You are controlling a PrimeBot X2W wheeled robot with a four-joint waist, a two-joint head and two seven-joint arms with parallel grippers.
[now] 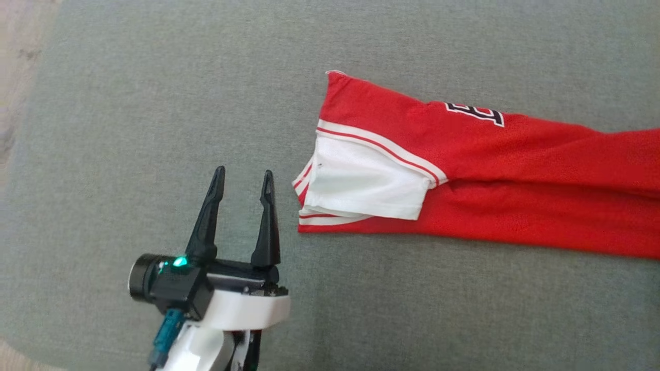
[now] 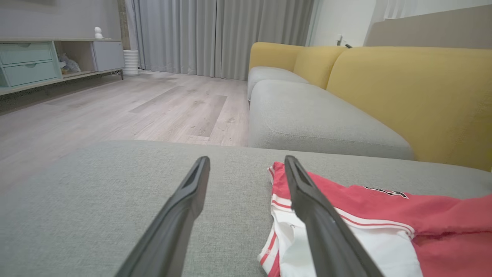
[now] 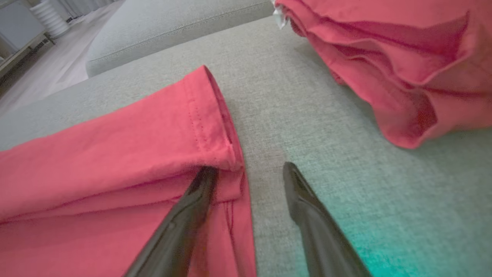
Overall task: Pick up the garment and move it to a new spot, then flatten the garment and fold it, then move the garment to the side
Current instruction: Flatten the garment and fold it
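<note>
I count two garments, one a red jersey with one white sleeve point(image 1: 361, 185), lying flat on the grey cushion point(image 1: 129, 129). My left claw point(image 1: 244, 171) is spread and empty over bare cushion; the sleeve end lies just to its right and a little ahead, not touching. From the left wrist, the garment point(image 2: 442, 215) runs off past the right finger. My right claw point(image 3: 250, 167) is spread too, pinching nothing: one finger point(image 3: 180, 231) has its tip tucked at the garment's folded hem point(image 3: 215, 127), the other sits over bare cushion. Ahead and right of it is a second bunch of red cloth point(image 3: 403, 57); it's the other garment.
</note>
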